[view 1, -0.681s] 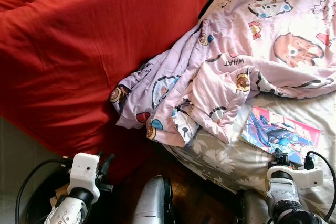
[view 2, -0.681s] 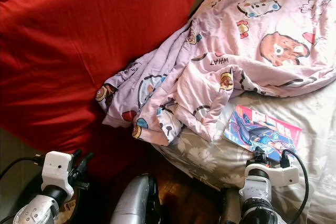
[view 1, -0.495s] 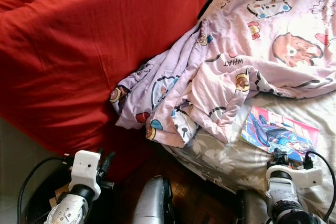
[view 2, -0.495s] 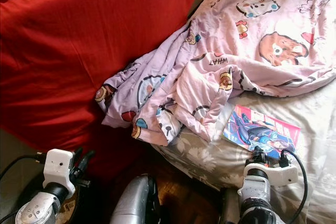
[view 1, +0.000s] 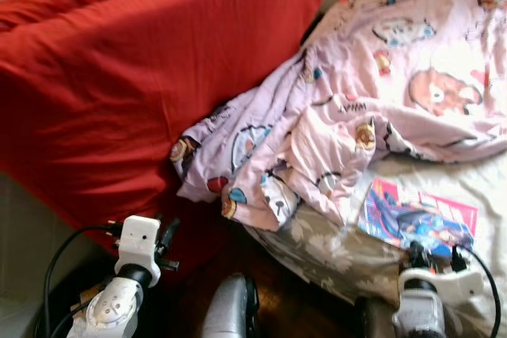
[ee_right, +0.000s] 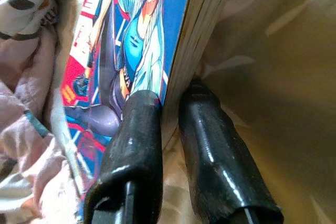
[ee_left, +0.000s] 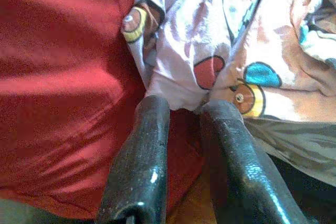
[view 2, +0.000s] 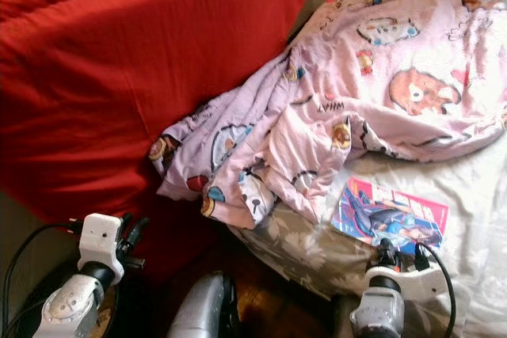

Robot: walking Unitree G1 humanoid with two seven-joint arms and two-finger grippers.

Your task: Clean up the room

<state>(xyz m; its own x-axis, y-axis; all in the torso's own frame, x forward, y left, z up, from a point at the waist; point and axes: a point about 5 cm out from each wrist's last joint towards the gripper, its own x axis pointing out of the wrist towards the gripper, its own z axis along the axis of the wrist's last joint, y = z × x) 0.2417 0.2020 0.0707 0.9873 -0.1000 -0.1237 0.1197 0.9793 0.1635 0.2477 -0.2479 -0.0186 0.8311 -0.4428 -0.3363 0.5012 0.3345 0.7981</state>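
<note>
A colourful comic book (view 1: 420,213) lies on the grey floral bed sheet (view 1: 333,247), beside a rumpled pink cartoon blanket (view 1: 380,93). My right gripper (view 1: 432,255) is at the book's near edge. In the right wrist view it (ee_right: 170,100) is shut on the book (ee_right: 131,40), one finger on the cover and one under the pages. Low on the left, my left gripper (view 1: 162,233) hangs in front of the red cover. Its fingers (ee_left: 152,129) stand a little apart with nothing between them, pointing at the blanket's hanging corner (ee_left: 210,35).
A big red cloth-covered bulk (view 1: 135,77) rises at the left, against the bed. Dark wooden floor (view 1: 277,306) shows between it and the bed's corner. Black cables loop off both wrists. The pink blanket hangs over the bed's corner towards the floor.
The whole picture has shifted and blurred slightly, so the camera has moved. The right gripper keeps the same place relative to the book, but the left has moved across the red cover, nearer the blanket's corner.
</note>
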